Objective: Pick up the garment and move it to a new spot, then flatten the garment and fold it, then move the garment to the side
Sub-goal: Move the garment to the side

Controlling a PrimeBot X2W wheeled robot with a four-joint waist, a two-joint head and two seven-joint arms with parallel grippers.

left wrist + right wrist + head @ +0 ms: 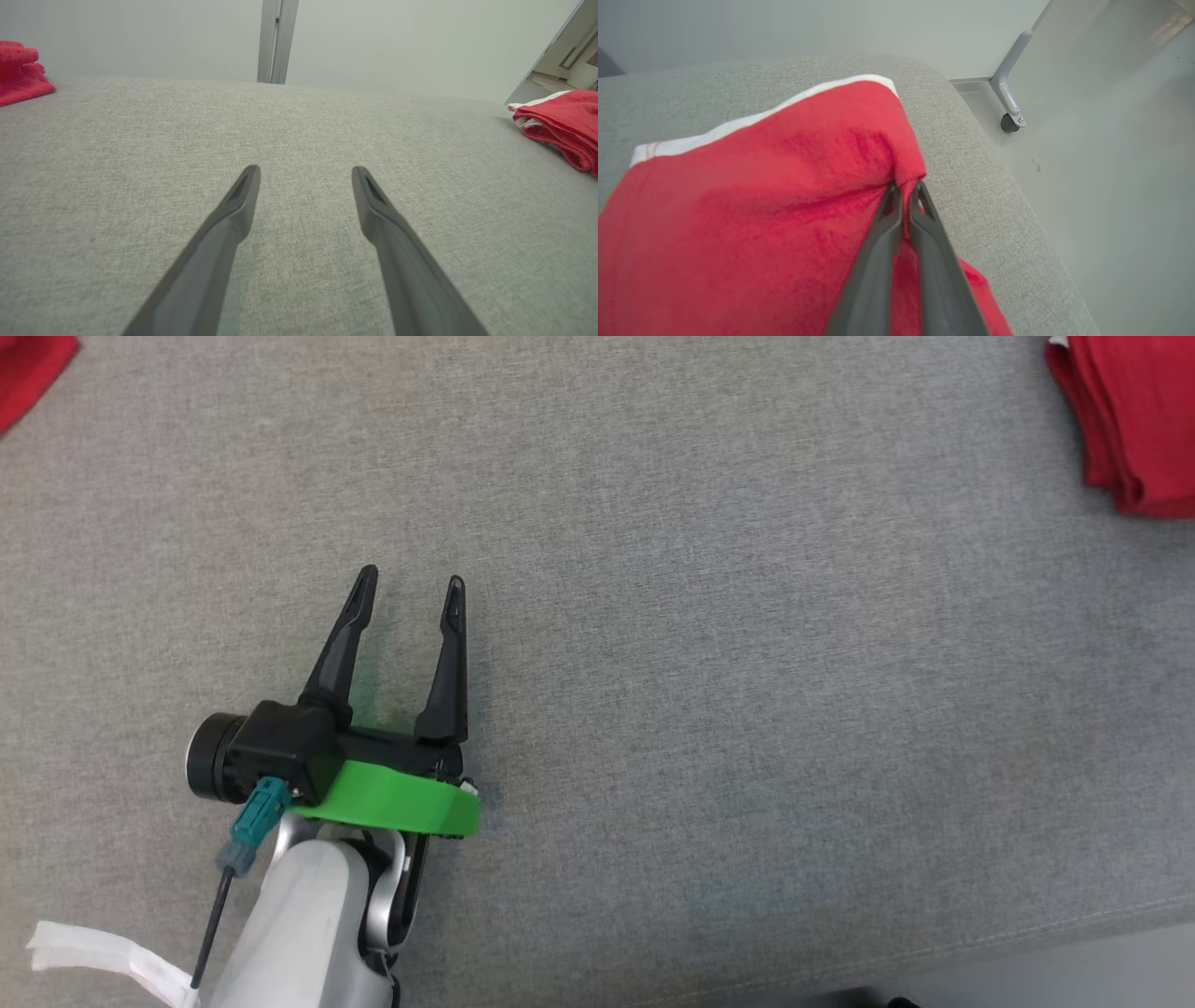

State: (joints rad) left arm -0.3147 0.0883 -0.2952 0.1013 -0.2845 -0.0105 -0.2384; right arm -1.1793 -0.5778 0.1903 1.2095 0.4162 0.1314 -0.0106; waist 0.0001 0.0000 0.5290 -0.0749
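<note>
- Head view: you are looking down on a grey fabric cushion (747, 663). Your left gripper (412, 576) is sitting at the lower left over it. Its two dark fingers (338, 653) are standing apart with bare cushion between them, gripping nothing. A green ring (392, 798) is wrapping the wrist where it meets the pale forearm (299, 915), and a white strip (93, 952) is lying in the lower left corner. The garment (1130, 420), red and folded, is lying at the upper right corner, running out of frame and well apart from the left gripper. Another red cloth (28, 369) is peeking in at the upper left corner.
- Left wrist view: the left gripper's fingers are spreading wide and low over the cushion, and you cannot tell whether they are touching it. The garment is lying at the right edge, showing white trim, and the red cloth is sitting at the far left. A pale wall (140, 37) and a grey post (275, 42) are standing behind the cushion.
- Right wrist view: your right gripper (906, 186) is pinching a fold at the garment's red edge, its fingers pressed together on the fabric. The garment is resting on the cushion near its rounded corner, a white band running along its far edge. Beyond the cushion, a pale floor (1111, 186) and a grey castor leg (1011, 112) are showing.
</note>
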